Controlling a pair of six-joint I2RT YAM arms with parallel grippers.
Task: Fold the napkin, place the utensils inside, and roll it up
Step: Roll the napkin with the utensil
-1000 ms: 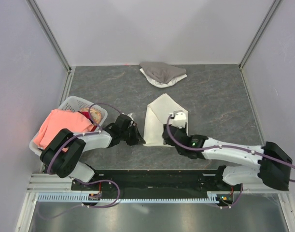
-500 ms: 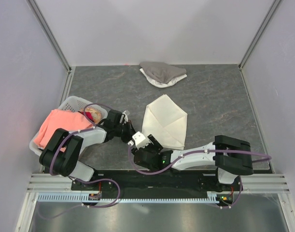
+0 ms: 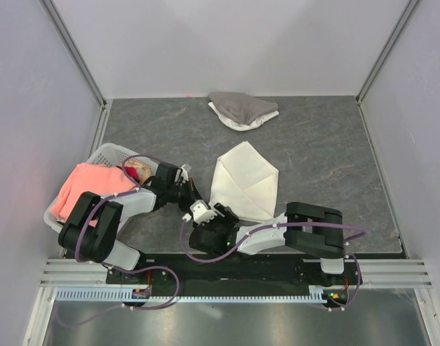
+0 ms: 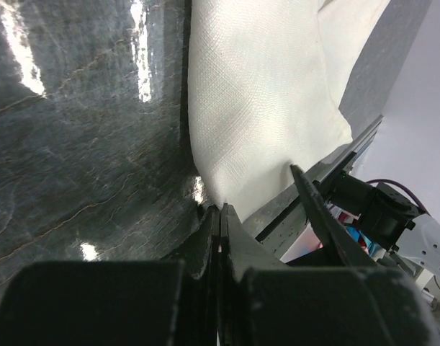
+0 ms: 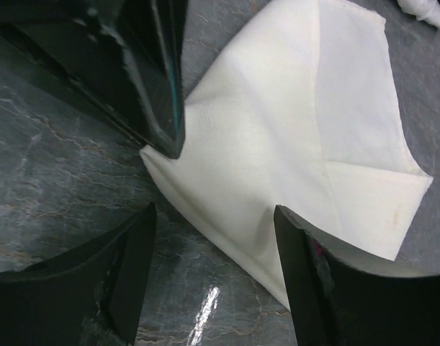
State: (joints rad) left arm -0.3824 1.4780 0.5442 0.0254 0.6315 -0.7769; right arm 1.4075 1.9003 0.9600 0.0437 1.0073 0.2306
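The napkin (image 3: 245,180) lies flat near the middle of the dark marbled table (image 3: 328,151). It is folded into a pointed packet, with its layers overlapping and one crease running down the middle. Both arms crowd in on its near-left corner.

The left gripper (image 3: 189,196) reaches in from the left with its jaws pressed tight together and the corner of the napkin between them. In the left wrist view, the left gripper (image 4: 220,216) has its tip on the corner of the napkin (image 4: 263,94), a little above the tabletop.

The right arm is folded back across the near edge, so the right gripper (image 3: 221,213) sits low, just near of the left one. Its jaws stand wide apart. From its own camera, the right gripper (image 5: 214,213) has one of its fingers (image 5: 133,267) on each side of the corner of the napkin (image 5: 313,122), and neither is closed on the cloth. The dark tip of the left gripper (image 5: 162,108) comes down right at that same corner.

At the left edge stands a white basket (image 3: 108,153) with a salmon-pink cloth (image 3: 79,191) draped over it. A grey-and-white cloth heap (image 3: 241,109) lies at the far edge, well apart from the napkin.
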